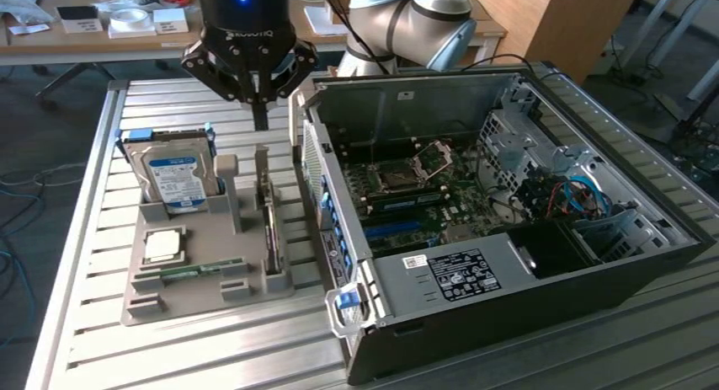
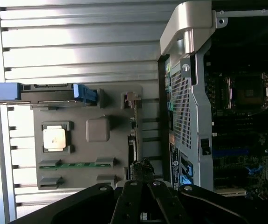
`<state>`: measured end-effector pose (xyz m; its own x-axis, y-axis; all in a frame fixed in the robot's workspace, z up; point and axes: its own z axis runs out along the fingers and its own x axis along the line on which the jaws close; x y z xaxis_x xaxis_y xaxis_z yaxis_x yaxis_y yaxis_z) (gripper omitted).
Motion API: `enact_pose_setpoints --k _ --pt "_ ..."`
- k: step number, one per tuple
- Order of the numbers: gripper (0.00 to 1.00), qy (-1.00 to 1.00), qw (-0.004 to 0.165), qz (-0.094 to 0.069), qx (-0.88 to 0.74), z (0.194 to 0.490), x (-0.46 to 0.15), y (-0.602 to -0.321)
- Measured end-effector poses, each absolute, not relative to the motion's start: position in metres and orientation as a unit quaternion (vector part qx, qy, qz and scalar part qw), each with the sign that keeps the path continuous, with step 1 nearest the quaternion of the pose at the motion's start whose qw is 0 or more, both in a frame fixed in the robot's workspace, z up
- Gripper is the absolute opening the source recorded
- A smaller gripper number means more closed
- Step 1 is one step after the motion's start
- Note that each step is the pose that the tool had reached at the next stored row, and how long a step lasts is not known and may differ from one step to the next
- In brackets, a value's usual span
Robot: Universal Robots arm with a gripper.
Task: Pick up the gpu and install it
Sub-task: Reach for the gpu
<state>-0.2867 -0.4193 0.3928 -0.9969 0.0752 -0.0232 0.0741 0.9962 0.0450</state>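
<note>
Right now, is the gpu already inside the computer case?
No, the gpu stands on edge in the grey tray, outside the computer case.

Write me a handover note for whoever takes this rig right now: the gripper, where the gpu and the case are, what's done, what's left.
Gripper: shut, nothing held as far as shows, hanging just above the gpu's far end in the exterior view.
Gpu: standing on edge in the grey holder tray, near the hard drive, on the exterior view's left of the open computer case.
Done: nothing shows; the gpu is not lifted.
Left: picking it up and installing it in the case.
</note>
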Motion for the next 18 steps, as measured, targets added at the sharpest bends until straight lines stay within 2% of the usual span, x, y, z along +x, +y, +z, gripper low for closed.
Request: enact_pose_setpoints --k 18 --pt "0.11 0.999 0.012 0.022 0.037 0.393 -0.287 -0.433"
